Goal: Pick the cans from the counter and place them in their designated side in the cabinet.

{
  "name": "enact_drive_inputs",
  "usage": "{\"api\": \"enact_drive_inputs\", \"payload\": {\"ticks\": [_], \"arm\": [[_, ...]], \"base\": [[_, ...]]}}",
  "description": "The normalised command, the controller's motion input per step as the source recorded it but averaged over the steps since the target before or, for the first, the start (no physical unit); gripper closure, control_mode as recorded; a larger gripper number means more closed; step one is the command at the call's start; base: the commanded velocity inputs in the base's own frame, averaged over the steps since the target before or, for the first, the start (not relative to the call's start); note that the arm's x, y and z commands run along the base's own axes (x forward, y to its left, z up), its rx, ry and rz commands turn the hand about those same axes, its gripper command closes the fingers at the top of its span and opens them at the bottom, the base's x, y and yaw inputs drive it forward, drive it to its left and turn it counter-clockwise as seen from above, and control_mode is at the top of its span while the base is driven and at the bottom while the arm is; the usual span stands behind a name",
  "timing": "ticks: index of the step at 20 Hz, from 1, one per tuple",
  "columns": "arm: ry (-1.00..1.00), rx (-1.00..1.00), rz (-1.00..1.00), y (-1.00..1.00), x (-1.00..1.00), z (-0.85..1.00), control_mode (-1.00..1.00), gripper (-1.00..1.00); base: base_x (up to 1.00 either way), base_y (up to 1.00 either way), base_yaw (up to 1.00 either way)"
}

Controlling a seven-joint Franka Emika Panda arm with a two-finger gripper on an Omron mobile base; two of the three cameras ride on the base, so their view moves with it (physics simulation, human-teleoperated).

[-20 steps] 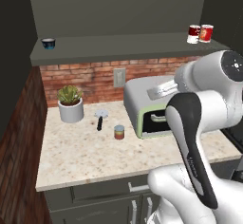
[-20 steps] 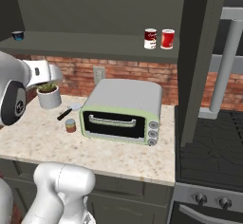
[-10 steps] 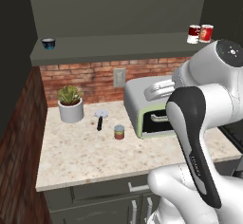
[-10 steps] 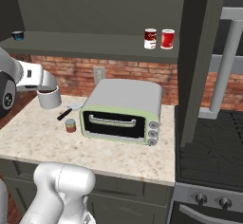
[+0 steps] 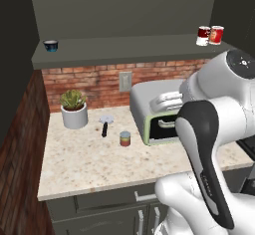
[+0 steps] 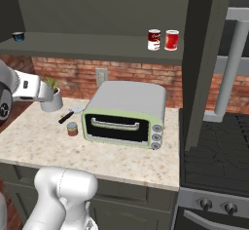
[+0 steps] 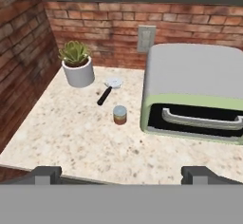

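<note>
Pincer: two dark finger tips [image 7: 121, 173] at the bottom of the hand view stand far apart – wide, nothing between them – high above the front edge of the table, looking down on it.
Table: wide slab of pale beige speckled stone [image 5: 89, 162] [image 6: 34, 136] [image 7: 71, 137], backed by a red brick wall.
Can on table: small cylinder with grey-green rim and orange-red label [image 5: 125, 139] [image 6: 72, 128] [image 7: 120, 115], upright, standing free on the stone just left of the toaster oven's front corner – apart from it.
Cabinet: dark grey-green wall unit with one long flat shelf board [image 5: 124, 47] [image 6: 87, 46] above the table.
Cans on shelf: dark red and white can [image 5: 203, 35] [image 6: 154, 40] upright near the right end of the shelf board; brighter red can with pale label [image 5: 216, 35] [image 6: 171, 40] just beside it, on its right.
Bowl: tiny blue bowl [image 5: 50, 45] [image 6: 18, 36] at the far left end of the shelf, well apart from the two cans.
Toaster oven: pale green box with grey top and dark glass door [image 5: 154, 109] [image 6: 125, 114] [image 7: 194, 95], on the right part of the table.
Plant: green succulent in a white pot [image 5: 73, 109] [image 6: 52, 97] [image 7: 78, 64], by the wall at the left.
Utensil: small tool with black handle and round pale head [image 5: 105, 125] [image 6: 70, 113] [image 7: 108, 89], lying flat between the pot and the can.
</note>
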Motion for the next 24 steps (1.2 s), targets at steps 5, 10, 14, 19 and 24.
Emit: {"api": "enact_drive_inputs", "payload": {"ticks": [5, 10, 14, 19, 24], "arm": [[0.02, -0.02, -0.06, 0.03, -0.08, -0.12, -1.0, -1.0], [0.12, 0.08, -0.13, 0.03, -0.04, -0.11, -1.0, -1.0], [0.15, 0.08, -0.13, 0.21, 0.0, -0.15, -1.0, -1.0], [0.11, 0.07, -0.12, 0.23, 0.0, -0.19, -1.0, -1.0], [0.02, 0.01, -0.1, 0.17, 0.0, -0.22, -1.0, -1.0]], "base": [[0.0, 0.0, 0.0], [0.0, 0.0, 0.0], [0.0, 0.0, 0.0], [0.0, 0.0, 0.0], [0.0, 0.0, 0.0]]}}
